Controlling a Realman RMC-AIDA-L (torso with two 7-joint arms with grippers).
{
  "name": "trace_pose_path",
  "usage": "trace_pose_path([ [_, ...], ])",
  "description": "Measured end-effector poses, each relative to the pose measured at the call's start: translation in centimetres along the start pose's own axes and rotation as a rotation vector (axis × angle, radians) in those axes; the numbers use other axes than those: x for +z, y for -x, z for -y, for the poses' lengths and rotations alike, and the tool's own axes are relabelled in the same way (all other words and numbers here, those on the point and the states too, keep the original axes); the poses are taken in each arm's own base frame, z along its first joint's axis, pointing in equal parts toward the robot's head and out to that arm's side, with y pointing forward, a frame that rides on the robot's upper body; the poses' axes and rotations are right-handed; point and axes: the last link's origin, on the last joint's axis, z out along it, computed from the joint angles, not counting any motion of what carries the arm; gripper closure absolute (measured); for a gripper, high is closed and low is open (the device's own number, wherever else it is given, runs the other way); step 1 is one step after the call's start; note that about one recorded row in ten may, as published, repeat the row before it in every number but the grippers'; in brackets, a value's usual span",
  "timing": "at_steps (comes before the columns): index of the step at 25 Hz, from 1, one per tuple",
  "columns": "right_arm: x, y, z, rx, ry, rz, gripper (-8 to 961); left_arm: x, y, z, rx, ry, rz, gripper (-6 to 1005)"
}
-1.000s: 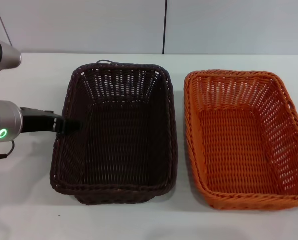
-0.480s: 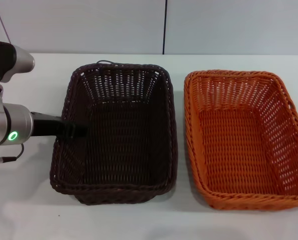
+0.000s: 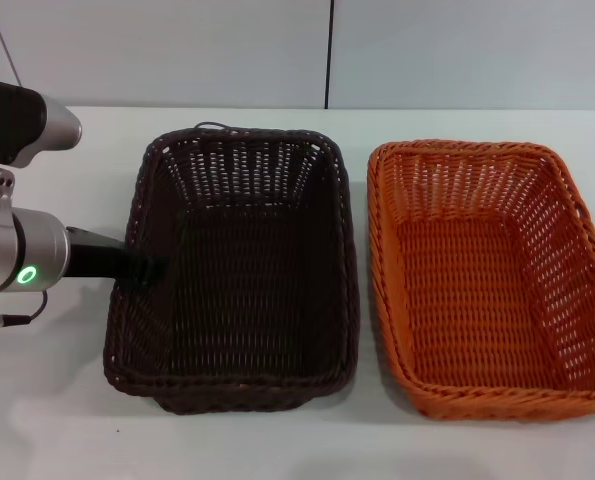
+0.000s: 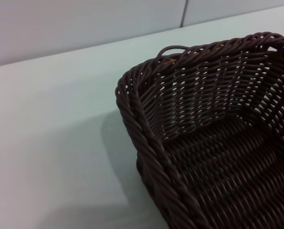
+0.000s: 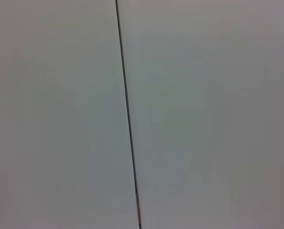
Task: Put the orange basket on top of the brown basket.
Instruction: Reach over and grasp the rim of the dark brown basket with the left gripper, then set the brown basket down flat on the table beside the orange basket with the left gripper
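Observation:
The brown basket [image 3: 237, 265] stands left of centre on the white table, open side up and empty. The orange basket [image 3: 492, 280] stands to its right with a narrow gap between them, also upright and empty. My left gripper [image 3: 145, 268] reaches in from the left and is at the brown basket's left rim, its dark tip against the wall of the basket. The left wrist view shows that basket's braided rim and far corner [image 4: 146, 138] close up. My right gripper is out of view.
The white table [image 3: 67, 400] runs to a grey wall [image 3: 177, 50] with a dark vertical seam. The right wrist view shows only that wall and seam [image 5: 127, 119]. The silver left arm [image 3: 17, 250] lies over the table's left side.
My left arm has moved down and a little right along the brown basket's left rim. The brown basket's near end has shifted slightly to the right. The orange basket has not moved.

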Motion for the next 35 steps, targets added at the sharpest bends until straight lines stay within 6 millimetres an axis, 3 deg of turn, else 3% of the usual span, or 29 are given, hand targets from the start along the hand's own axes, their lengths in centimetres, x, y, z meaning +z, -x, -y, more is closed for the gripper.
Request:
trace_pose_path([
  [8,-0.1,0.0,0.1,0.0,-0.003,-0.002,135,-0.3,-0.4,-0.2,0.044,0.018,0.002,712],
  [11,-0.1,0.0,0.1,0.0,-0.004,-0.002,135,-0.4,-0.7,-0.2,0.067,0.019,-0.005,756],
  [17,-0.1,0.1,0.1,0.002,-0.005,0.006,135,-0.8,-1.4,0.3,0.138,0.02,-0.008,761],
  [21,-0.2,0.2,0.0,0.005,-0.004,0.013,135,-2.4,-3.4,1.6,0.222,0.053,-0.058,764],
  [35,-1.0,0.5,0.3,0.02,-0.024,0.033,135,-5.1,-7.8,1.4,0.557,0.159,-0.121,796],
])
